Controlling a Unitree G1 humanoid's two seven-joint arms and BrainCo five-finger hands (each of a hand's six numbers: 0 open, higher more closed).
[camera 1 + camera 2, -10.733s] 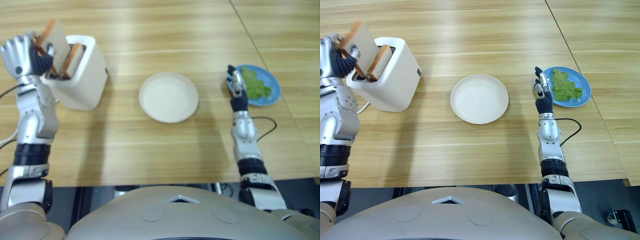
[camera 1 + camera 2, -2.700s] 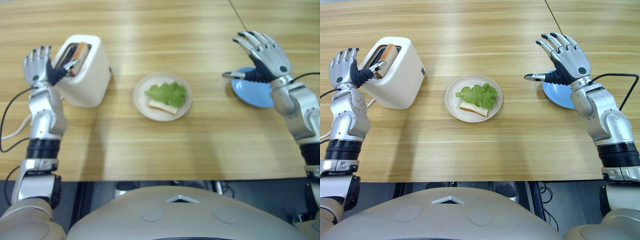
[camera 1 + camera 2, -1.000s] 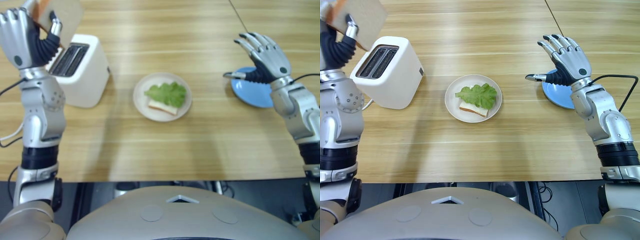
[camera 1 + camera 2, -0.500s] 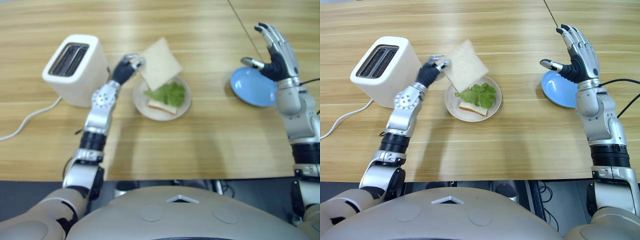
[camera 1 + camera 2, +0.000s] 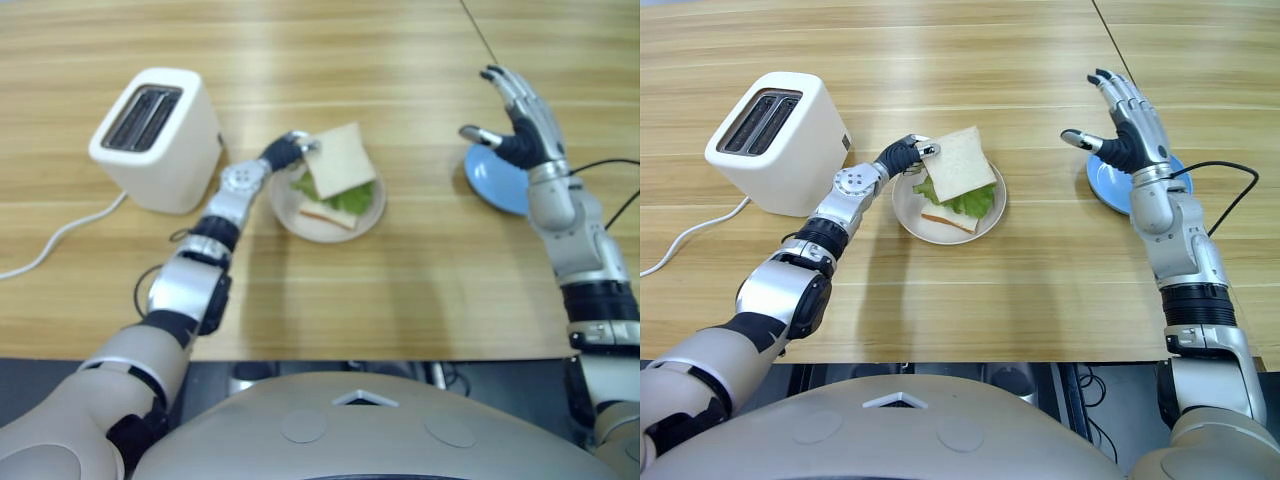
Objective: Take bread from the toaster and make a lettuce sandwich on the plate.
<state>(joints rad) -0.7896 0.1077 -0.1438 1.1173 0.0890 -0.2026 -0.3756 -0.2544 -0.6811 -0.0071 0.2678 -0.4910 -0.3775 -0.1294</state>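
Note:
A white toaster stands at the left with both slots empty. On the cream plate in the middle lies a bread slice with green lettuce on it. My left hand is shut on a corner of a second bread slice, held tilted low over the lettuce; whether it touches the lettuce I cannot tell. My right hand hangs open, fingers spread, above the near-left edge of the empty blue plate.
The toaster's white cord trails off the table's left edge. A black cable runs from my right arm past the blue plate. A seam crosses the wooden table at the top right.
My left hand lifted the second slice out of the toaster, carried it right to the plate and has now lowered it closer over the lettuce. The right hand stayed open near the blue plate.

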